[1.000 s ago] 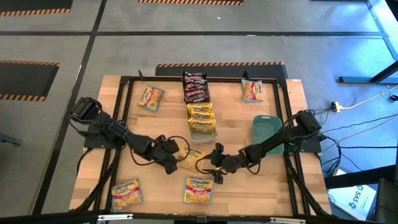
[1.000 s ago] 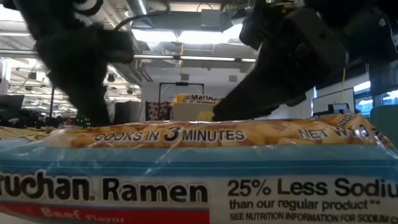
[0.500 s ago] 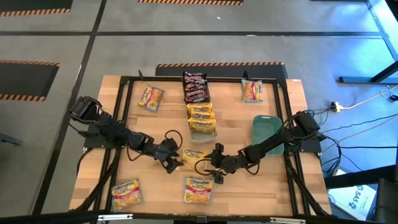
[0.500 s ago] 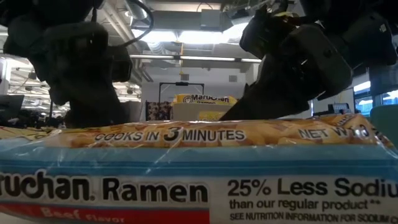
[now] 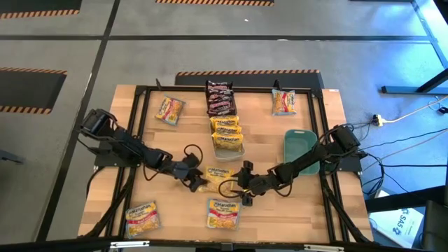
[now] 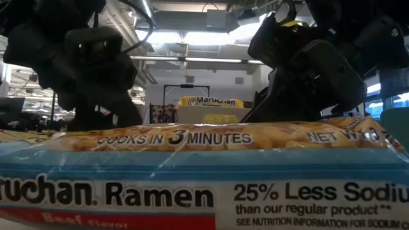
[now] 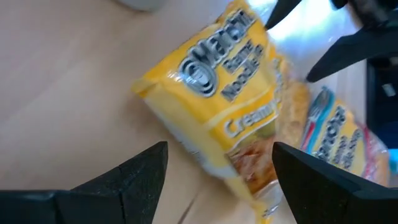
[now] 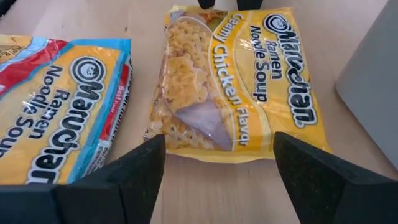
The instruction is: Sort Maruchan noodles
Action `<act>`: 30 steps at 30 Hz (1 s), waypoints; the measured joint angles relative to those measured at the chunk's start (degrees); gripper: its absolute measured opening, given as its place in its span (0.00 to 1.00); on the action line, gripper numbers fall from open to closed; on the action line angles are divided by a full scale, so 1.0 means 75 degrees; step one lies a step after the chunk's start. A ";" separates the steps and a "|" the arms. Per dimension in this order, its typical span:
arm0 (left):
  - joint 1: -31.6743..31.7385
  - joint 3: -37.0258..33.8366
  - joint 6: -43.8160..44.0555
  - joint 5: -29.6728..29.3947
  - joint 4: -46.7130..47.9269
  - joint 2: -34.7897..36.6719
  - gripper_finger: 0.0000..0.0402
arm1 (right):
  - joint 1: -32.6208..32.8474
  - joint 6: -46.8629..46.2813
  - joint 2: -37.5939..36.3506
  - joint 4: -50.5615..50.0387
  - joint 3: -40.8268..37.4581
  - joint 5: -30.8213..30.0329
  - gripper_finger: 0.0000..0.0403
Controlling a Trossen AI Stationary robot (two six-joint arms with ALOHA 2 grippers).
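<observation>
A yellow Maruchan packet (image 5: 218,178) lies flat on the wooden table between my two grippers. My left gripper (image 5: 197,183) stands open at its left end, one finger on either side of that end (image 7: 211,155). At the packet's right end (image 8: 217,146) my right gripper (image 5: 240,187) is open too, its fingers flanking it. I cannot tell whether either gripper touches the packet. A blue-and-red beef packet (image 5: 224,212) lies nearer the front edge. Dark brown packets (image 5: 219,98) are stacked at the back, and yellow ones (image 5: 227,129) lie in a clear bin.
Orange-yellow packets lie at the back left (image 5: 170,109), the back right (image 5: 283,102) and the front left (image 5: 142,217). A teal bin (image 5: 299,150) stands on the right under the right arm. The beef packet (image 6: 204,185) fills the low view's foreground.
My left gripper has come down toward the yellow packet's left end, tipping its fingers downward and rolling at the wrist. It has stayed open.
</observation>
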State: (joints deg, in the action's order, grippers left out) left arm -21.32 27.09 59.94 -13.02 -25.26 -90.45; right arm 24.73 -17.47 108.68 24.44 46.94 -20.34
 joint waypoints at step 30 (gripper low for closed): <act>0.0009 0.0417 -0.0888 -0.0150 -0.3212 -0.2014 0.59 | 0.0028 0.0369 0.0376 0.0310 -0.0009 -0.0540 0.70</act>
State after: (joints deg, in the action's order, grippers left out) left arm -21.26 30.22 53.28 -14.14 -49.35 -105.56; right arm 24.94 -14.71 111.50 26.76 46.87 -24.39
